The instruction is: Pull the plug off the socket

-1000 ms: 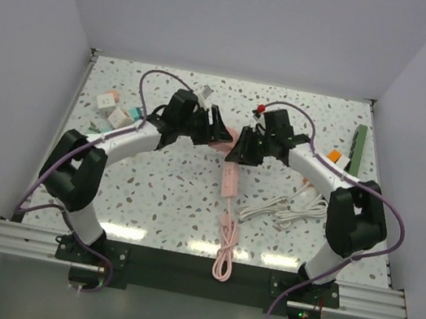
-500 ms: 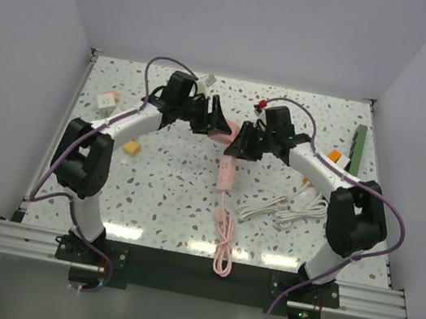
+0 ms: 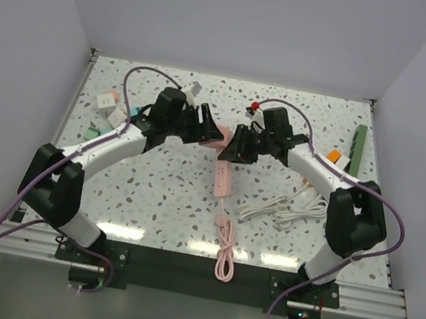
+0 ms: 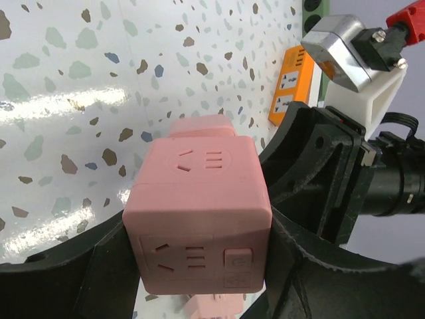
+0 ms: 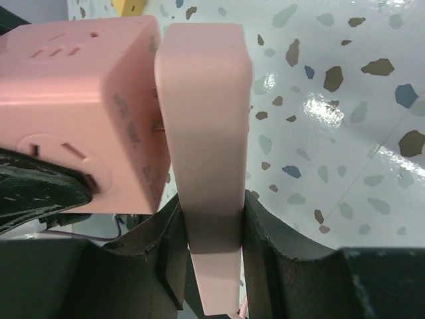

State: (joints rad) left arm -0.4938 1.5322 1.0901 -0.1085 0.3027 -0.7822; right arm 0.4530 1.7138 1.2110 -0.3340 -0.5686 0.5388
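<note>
Plug cubic, socket flat; pink plastic

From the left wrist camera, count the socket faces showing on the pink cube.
2. One is the pink cube's upper face; the other is its face nearest the camera. Remaining faces are hidden.

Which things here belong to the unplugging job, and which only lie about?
Job: pink plug cube, pink socket, pink cord, left gripper, right gripper.
Lying about: white cable, orange adapter, green strip, small blocks.
</note>
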